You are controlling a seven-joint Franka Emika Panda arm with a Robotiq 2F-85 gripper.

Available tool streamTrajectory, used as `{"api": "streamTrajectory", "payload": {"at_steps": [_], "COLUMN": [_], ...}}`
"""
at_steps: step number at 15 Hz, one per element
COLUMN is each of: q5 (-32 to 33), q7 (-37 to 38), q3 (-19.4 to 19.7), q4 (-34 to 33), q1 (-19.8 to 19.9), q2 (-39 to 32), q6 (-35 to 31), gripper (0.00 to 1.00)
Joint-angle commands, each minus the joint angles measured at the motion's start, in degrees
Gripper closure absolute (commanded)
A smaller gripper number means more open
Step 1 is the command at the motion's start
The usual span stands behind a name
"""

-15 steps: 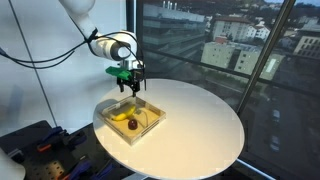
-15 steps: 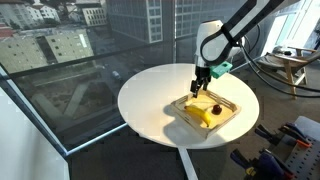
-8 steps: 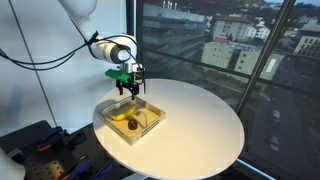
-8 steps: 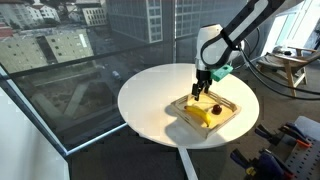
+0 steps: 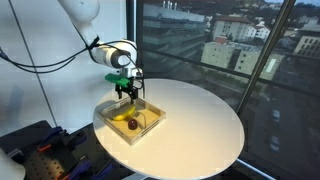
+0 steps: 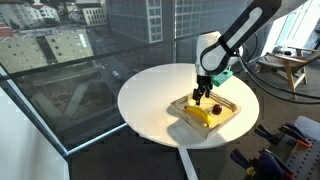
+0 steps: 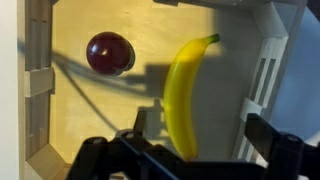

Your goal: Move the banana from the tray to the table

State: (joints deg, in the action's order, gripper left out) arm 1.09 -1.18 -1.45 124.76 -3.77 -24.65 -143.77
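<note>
The yellow banana (image 7: 183, 95) lies lengthwise in the pale tray (image 7: 268, 70), next to a dark red round fruit (image 7: 110, 53). In both exterior views the tray (image 5: 150, 128) (image 6: 228, 112) sits on the round white table (image 5: 200, 120) (image 6: 150, 95), near its edge on the arm's side. The banana (image 5: 120, 117) (image 6: 199, 116) shows inside it. My gripper (image 7: 200, 126) (image 5: 126, 92) (image 6: 203, 97) hangs just above the tray, open. Its fingers stand either side of the banana's near end and hold nothing.
The tray's low walls (image 7: 38, 80) surround the banana and the fruit (image 5: 133, 125). Tall glass windows (image 5: 230, 40) stand close behind the table. Dark equipment (image 5: 30, 150) (image 6: 285, 145) sits on the floor beside the table.
The gripper has come down a little toward the tray, still open. Banana and fruit have not moved.
</note>
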Motion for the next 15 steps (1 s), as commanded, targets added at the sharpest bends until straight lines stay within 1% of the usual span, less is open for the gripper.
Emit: {"api": "streamTrajectory", "payload": {"at_steps": [1, 15], "q5": [1.14, 1.49], "q7": [1.38, 1.89], "q3": [0.44, 1.88], "q4": [-0.58, -2.03], "q1": [-0.26, -0.53], "q2": [-1.69, -6.51], "q6": [-1.39, -3.75], "gripper": [0.00, 0.00]}}
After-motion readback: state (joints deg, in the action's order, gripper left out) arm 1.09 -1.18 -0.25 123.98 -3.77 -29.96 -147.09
